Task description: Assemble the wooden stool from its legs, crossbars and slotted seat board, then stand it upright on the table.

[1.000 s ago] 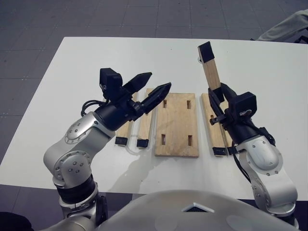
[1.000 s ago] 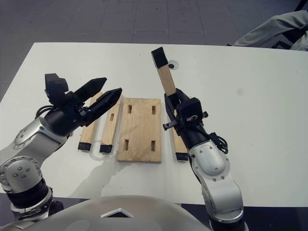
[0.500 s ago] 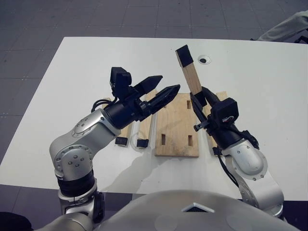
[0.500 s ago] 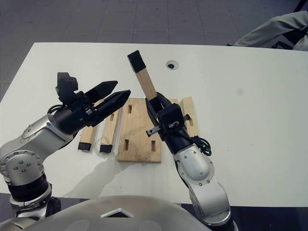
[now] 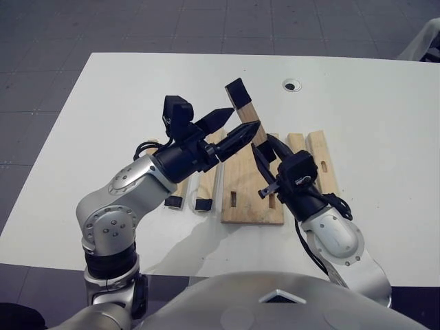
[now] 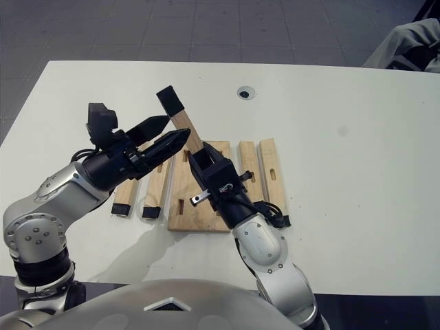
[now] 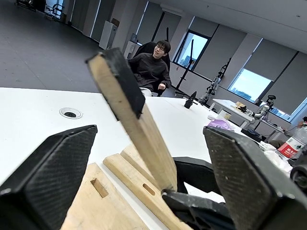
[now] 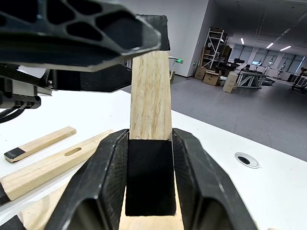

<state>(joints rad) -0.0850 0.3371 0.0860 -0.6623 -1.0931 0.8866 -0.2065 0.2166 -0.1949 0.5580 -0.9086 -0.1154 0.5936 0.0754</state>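
The white table point(image 5: 137, 89) takes most of the head views. On it, near the middle and toward the robot's edge, the slotted seat board point(image 5: 247, 206) lies flat.

The left gripper point(image 5: 245, 117) hangs above the far left corner of the board, and it points to 2 o'clock. Its jaws are wide apart and hold nothing. In the left wrist view the two fingers point(image 7: 45, 177) stand on both sides of the raised crossbar and do not touch it.

The right gripper point(image 8: 149, 139) is over the far right part of the board, at 4 o'clock from the left gripper. Its jaws are pressed on the lower black end of one crossbar. This crossbar is lifted off the table and leans toward 11 o'clock, with its other black cap at the top.

At 9 o'clock from the board two legs point(image 5: 206, 184) lie side by side, just beside its left edge, with their black caps toward the robot. At 3 o'clock from the board two slotted bars point(image 6: 270, 172) lie parallel to it, close together.

A small round cable hole point(image 5: 291, 85) sits in the table at 1 o'clock from the board, well apart from the wooden parts.
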